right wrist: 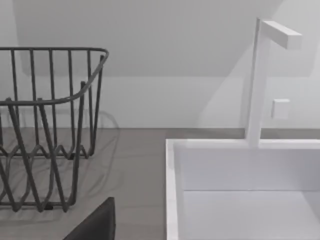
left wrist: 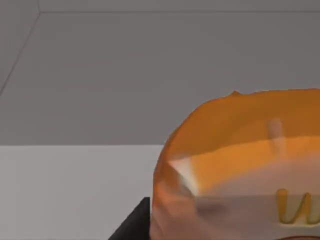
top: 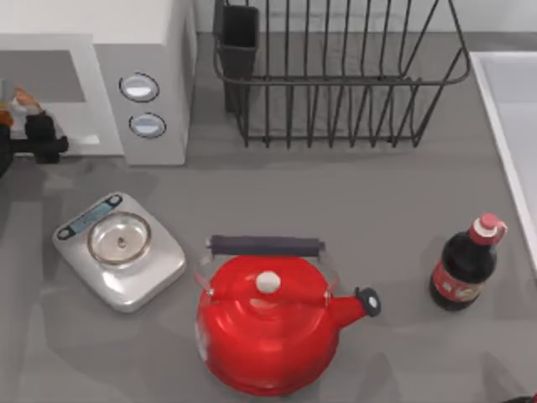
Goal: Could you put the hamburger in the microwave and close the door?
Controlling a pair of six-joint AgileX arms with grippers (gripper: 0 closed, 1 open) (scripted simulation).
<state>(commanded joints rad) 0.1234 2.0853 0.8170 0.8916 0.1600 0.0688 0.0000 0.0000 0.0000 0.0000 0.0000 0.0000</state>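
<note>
The hamburger (top: pixel 17 106), orange-tan with white patches, sits at the mouth of the microwave's (top: pixel 143 50) grey cavity at the table's far left. My left gripper (top: pixel 29 134) is shut on it there. In the left wrist view the hamburger (left wrist: pixel 240 160) looms close, with the grey cavity wall behind it. The door is out of view. My right gripper (right wrist: pixel 95 225) is parked at the table's right, near the sink.
A silver scale (top: pixel 119 250) lies in front of the microwave. A red kettle (top: pixel 268 323) stands front centre and a dark sauce bottle (top: pixel 466 264) to its right. A wire dish rack (top: pixel 336 75) is at the back, a white sink (top: pixel 512 126) at the right edge.
</note>
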